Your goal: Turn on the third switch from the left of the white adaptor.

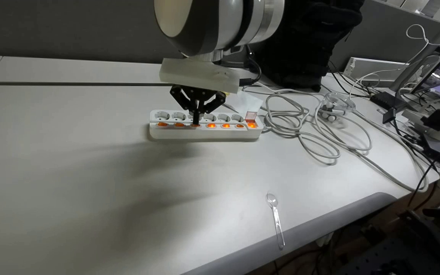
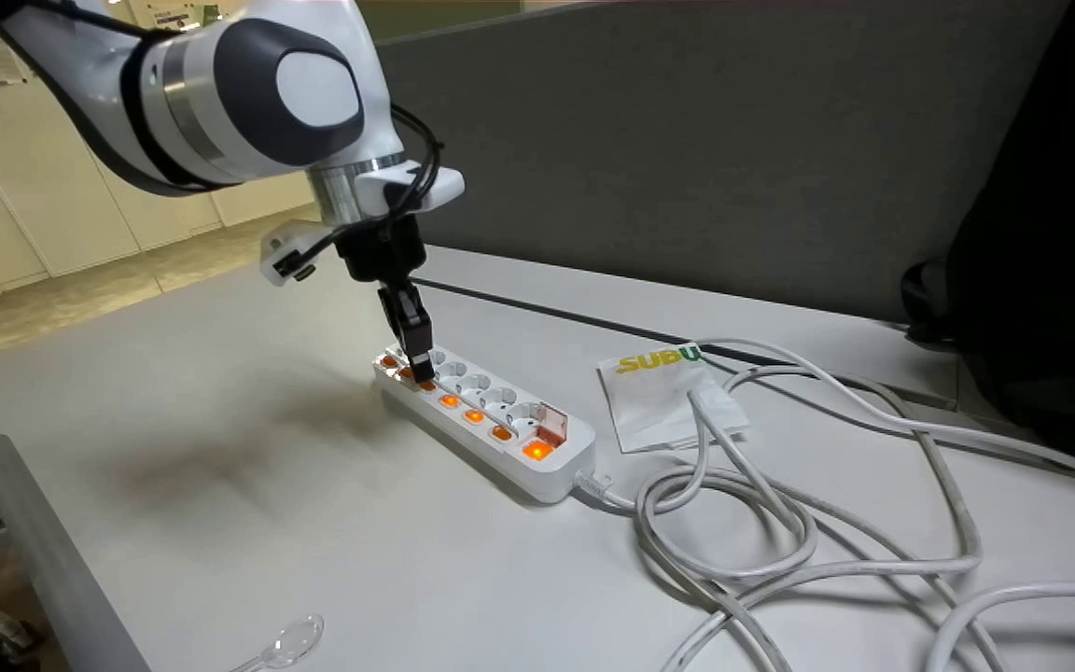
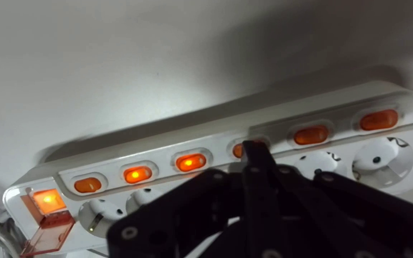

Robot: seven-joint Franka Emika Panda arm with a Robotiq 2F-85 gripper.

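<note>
The white adaptor [image 1: 204,133] lies on the table; it also shows in an exterior view [image 2: 556,476] and in the wrist view [image 3: 149,144]. My gripper [image 1: 196,121] is shut and empty, pointing down, with its tips over the third switch from the left [image 3: 237,150] and covering most of it. The visible part of that switch is orange and unlit. Whether the tips [image 3: 258,147] touch it I cannot tell. The fourth [image 3: 191,162] and fifth [image 3: 137,174] switches glow. The first, second and sixth look unlit. The large end switch [image 3: 50,201] glows, its red flap open.
Coiled white cables [image 1: 296,114] lie beside the adaptor's cord end. A paper napkin [image 2: 654,401] lies behind that end. A clear plastic spoon [image 1: 275,217] lies near the table's front edge. A black backpack [image 1: 300,46] and a grey partition [image 2: 687,168] stand at the back.
</note>
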